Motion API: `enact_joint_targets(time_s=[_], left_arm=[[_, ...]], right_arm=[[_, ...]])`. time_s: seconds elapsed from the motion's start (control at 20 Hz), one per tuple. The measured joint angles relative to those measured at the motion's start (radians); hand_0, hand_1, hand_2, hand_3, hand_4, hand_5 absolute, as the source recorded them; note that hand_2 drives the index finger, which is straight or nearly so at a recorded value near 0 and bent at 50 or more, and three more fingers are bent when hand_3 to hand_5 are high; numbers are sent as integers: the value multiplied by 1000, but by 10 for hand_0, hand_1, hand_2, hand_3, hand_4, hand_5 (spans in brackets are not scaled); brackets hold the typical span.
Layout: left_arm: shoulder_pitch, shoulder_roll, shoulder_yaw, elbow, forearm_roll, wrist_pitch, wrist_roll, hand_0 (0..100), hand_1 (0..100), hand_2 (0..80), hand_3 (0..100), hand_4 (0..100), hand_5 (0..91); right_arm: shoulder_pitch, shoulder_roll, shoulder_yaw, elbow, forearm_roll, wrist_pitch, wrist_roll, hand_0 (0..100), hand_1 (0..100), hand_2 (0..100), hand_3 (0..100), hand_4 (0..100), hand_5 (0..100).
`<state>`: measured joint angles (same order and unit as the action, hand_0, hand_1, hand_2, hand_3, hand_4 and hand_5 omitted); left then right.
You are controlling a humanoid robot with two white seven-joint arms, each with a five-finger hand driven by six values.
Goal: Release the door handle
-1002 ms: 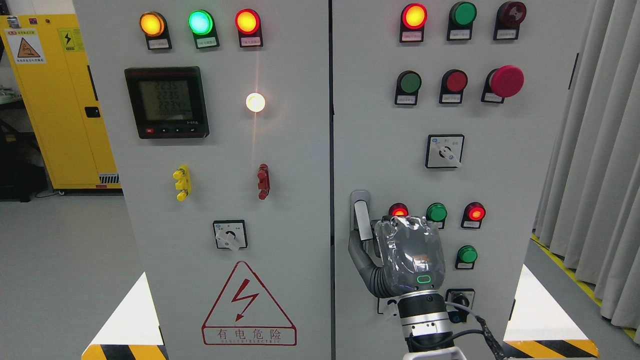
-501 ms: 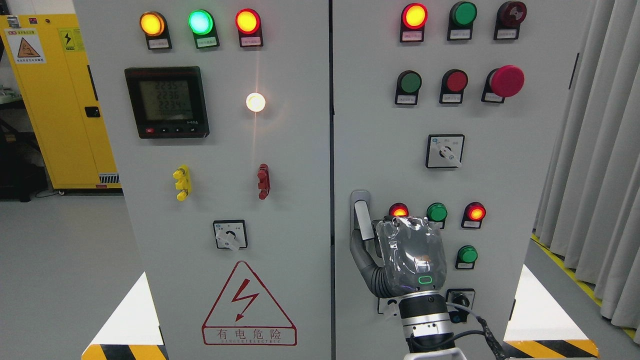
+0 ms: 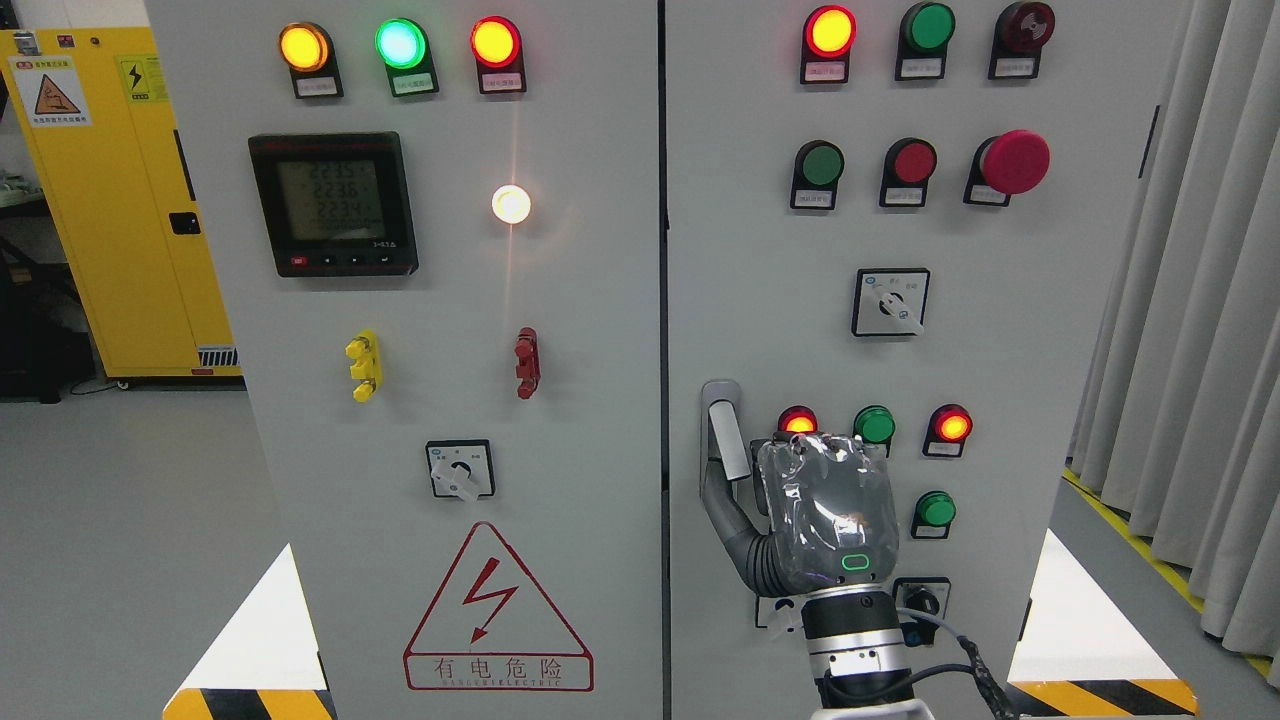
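Rising from bottom edge right of centre, right hand (image 3: 825,515) sits against grey cabinet's right door (image 3: 1050,330), back of hand toward camera under clear plastic wrap. Door handle (image 3: 726,430): grey lever, long axis vertical, free end pointing to 6 o'clock, near door's left edge, at hand's 10 o'clock. Thumb (image 3: 722,505) reaches up to handle's lower end. Other fingers hidden behind palm: grasping or released, cannot tell. Red indicator lamp (image 3: 797,421) at hand's 12 o'clock.
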<state>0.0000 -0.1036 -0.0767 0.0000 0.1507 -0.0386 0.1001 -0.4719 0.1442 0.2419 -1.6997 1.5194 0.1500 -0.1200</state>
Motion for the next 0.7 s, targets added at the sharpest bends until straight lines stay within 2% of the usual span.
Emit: enact_joint_targets(time_s=[0.7], left_arm=[[0,-1,0,0,0,0,0,120,556,0,0,0,0]], right_arm=[[6,0,-2,-11,-1,6,-2,580,345,956,1000,1000,1000]])
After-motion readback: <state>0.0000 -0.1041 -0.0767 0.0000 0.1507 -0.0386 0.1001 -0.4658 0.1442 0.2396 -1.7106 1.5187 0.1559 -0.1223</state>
